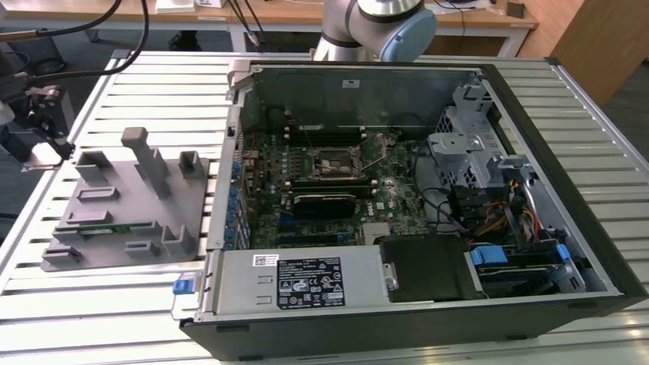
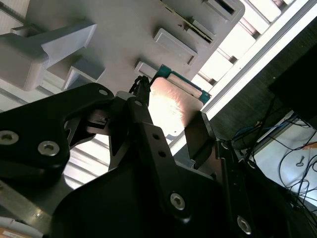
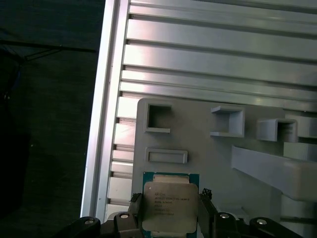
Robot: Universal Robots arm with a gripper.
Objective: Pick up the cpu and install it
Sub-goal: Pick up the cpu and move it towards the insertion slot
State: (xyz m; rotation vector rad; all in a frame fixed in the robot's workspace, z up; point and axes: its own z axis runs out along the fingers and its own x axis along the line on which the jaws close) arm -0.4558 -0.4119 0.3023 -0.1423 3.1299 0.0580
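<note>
In both wrist views the cpu, a flat square chip with a shiny metal top and a green rim, sits between my gripper's black fingers. My gripper is shut on it, one finger against each of two opposite edges. The chip hangs over the corner of the grey fixture plate, near the table's side edge. In the exterior view my gripper is at the far left, beside that plate. The motherboard socket lies inside the open computer case, well to the exterior view's right.
The grey plate carries raised blocks and posts and a narrow green memory stick. The open case holds cables, a power supply and drive cages. The slatted metal table ends just left of my gripper.
</note>
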